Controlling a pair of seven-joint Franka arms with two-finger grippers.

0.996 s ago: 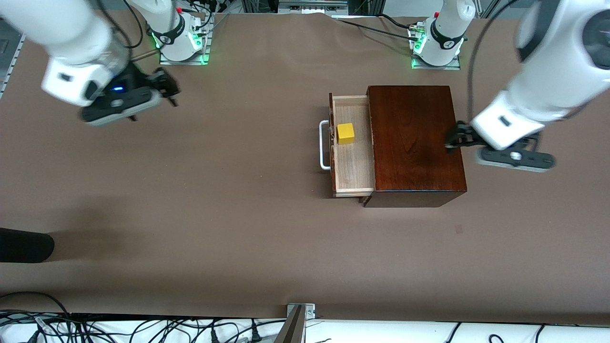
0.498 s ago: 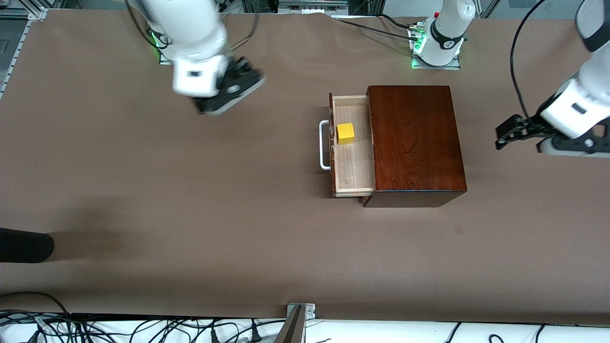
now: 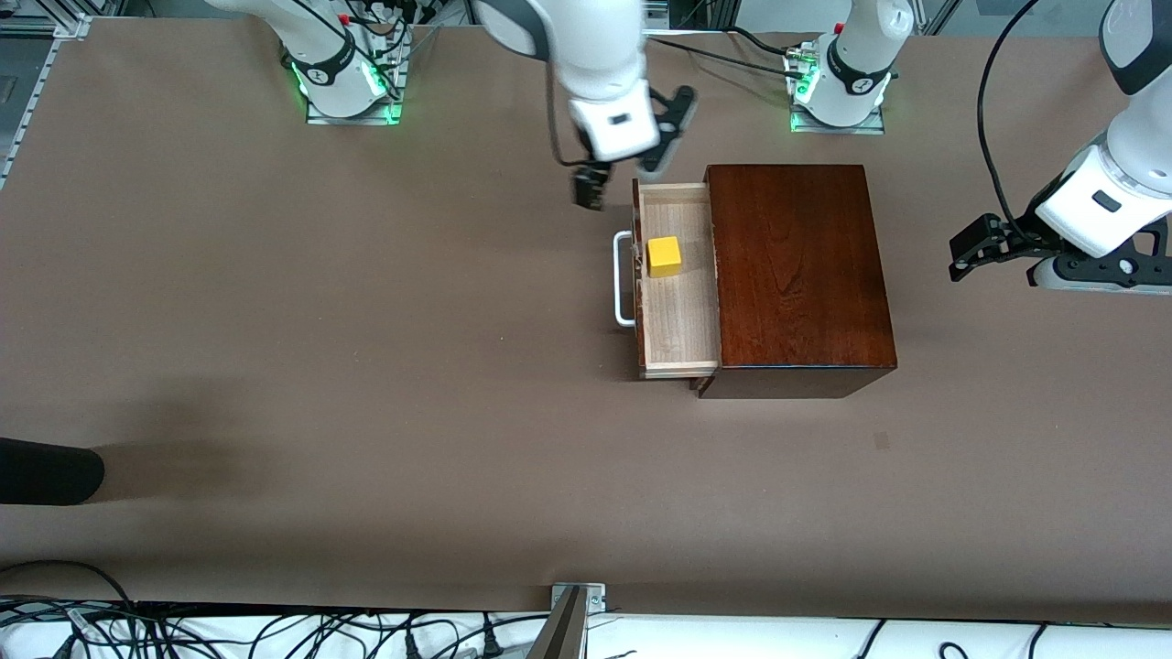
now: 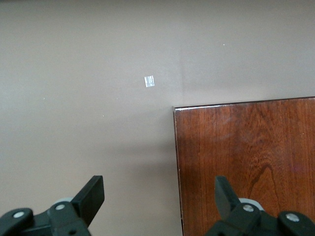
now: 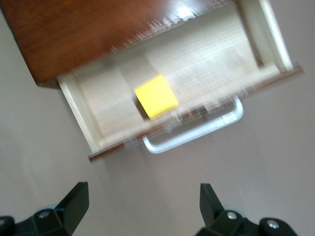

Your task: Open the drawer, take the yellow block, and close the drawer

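Now the yellow block [image 3: 665, 256] sits in the open drawer [image 3: 678, 320], twelve-o'clock end; light, rigid, pinch opposite flat faces. Right gripper [image 3: 632, 178] gapes above; left gripper [image 3: 961, 261] waits, spread.

Both grippers, right [image 3: 625, 174] and left [image 3: 957, 258], hang empty, fingers apart.

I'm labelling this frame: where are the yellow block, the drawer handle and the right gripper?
yellow block [image 3: 664, 255], front view, top face.
drawer handle [image 3: 622, 282], front view, white bar.
right gripper [image 3: 634, 181], front view, between open fingertips.
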